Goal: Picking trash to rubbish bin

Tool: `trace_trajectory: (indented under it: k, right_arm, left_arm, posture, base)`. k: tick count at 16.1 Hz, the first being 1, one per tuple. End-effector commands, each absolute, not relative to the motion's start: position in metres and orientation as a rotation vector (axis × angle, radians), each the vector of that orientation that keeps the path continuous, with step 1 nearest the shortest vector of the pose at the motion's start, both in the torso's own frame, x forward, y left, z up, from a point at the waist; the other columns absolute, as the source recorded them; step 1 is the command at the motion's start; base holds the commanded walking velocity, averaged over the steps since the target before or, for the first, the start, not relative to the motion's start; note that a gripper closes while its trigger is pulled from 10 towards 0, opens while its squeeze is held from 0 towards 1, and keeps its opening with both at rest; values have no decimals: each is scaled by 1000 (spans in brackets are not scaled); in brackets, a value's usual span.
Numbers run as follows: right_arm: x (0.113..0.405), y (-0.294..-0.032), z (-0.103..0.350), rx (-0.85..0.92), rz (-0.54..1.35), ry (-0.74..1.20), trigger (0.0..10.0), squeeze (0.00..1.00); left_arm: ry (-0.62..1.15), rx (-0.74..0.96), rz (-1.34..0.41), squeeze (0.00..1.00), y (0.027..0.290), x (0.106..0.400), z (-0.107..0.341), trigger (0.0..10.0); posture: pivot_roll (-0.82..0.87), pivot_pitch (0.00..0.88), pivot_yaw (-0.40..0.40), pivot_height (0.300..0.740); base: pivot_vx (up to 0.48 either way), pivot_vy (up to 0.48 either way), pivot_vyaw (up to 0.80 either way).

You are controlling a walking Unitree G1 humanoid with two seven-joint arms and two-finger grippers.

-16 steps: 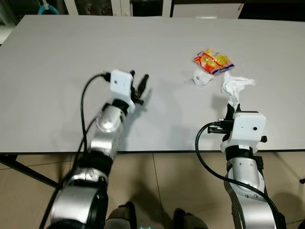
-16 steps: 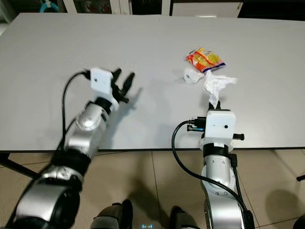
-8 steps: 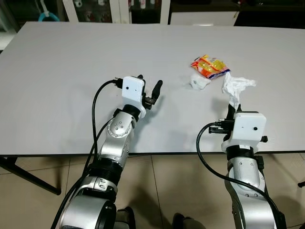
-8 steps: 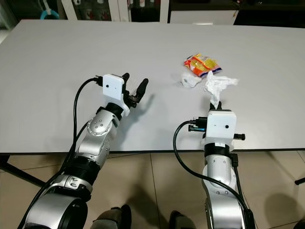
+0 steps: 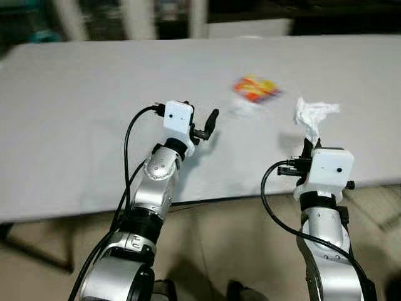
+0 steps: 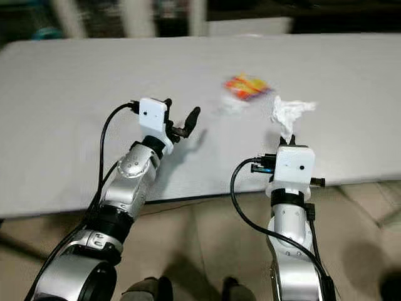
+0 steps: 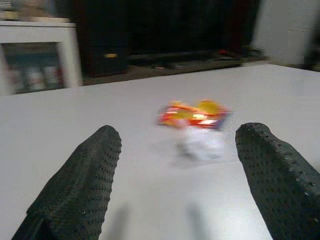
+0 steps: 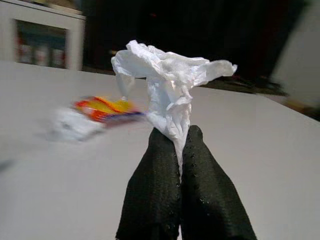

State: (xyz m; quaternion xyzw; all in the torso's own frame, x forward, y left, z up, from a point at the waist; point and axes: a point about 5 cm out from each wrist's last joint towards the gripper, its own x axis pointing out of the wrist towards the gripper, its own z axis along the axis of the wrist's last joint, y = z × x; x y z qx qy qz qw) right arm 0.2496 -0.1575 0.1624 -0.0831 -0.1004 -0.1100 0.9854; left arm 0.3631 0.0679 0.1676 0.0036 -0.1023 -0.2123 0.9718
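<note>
Right hand (image 8: 179,150) clamped on the lower tail of a crumpled white tissue (image 5: 313,116), held up clear of the tabletop (image 5: 75,106) near its front edge. Gripped by the tail, probably so the loose bulk stands above the fingers and drags on nothing while carried to a bin; no bin to be seen.

Left hand (image 5: 202,127) apart and empty, hovering over the tabletop toward the middle, aimed at the remaining trash: an orange and yellow wrapper (image 5: 255,88) lying flat, with a small white scrap (image 7: 202,145) just beside it on the near side. Likely next in line.

Head views blurred, giving only the layout. Right wrist view: fingers pressed together, paper pinched in the seam. Left wrist view: wide gap between pads (image 7: 80,185), wrapper framed beyond.
</note>
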Motion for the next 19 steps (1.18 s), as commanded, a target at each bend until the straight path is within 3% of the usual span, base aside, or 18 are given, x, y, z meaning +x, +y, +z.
trace_trajectory:
  k: [1,6,19]
  right_arm:
    - [248,-161,160,-161,-232,-201,10000,0]
    - [248,-161,162,-178,-231,-210,10000,0]
    - [252,-158,164,-197,-223,-230,10000,0]
  left_arm:
    - [-196,20,-461,0,61,363,168,10000]
    - [-203,-11,-488,0,59,364,173,10000]
    - [-224,-1,-527,0,55,366,179,10000]
  posture:
    - [68,103,16,740]
    - [60,96,15,740]
    - [68,88,23,740]
  base:
    - [0,0,0]
    - [118,0,0]
    - [480,0,0]
